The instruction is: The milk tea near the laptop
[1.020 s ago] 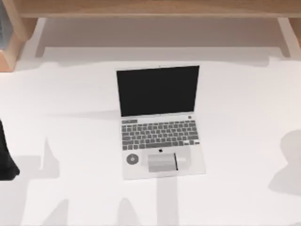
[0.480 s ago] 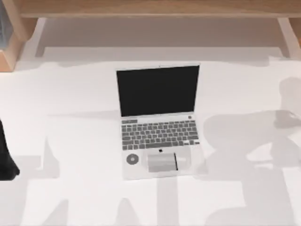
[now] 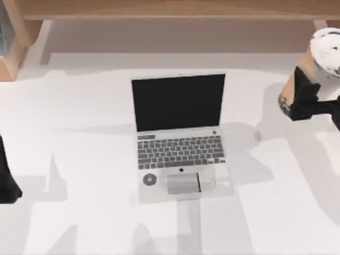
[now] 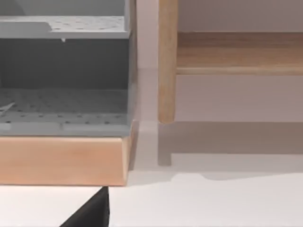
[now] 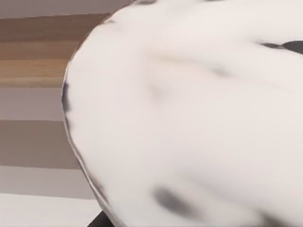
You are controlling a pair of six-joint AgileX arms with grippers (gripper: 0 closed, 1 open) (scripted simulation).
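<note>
Top view shows our right gripper [image 3: 307,95] clamped around the milk tea [image 3: 313,66] at the table's [image 3: 79,212] far right, well apart from the laptop [image 3: 180,135]; our left arm [image 3: 6,178] sits parked at the left edge.

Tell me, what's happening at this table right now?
The right arm's hand is gripping a cup of milk tea and carrying it above the table's far right side. An open laptop sits in the middle, apart from the cup. The left arm is parked at the left edge.
</note>
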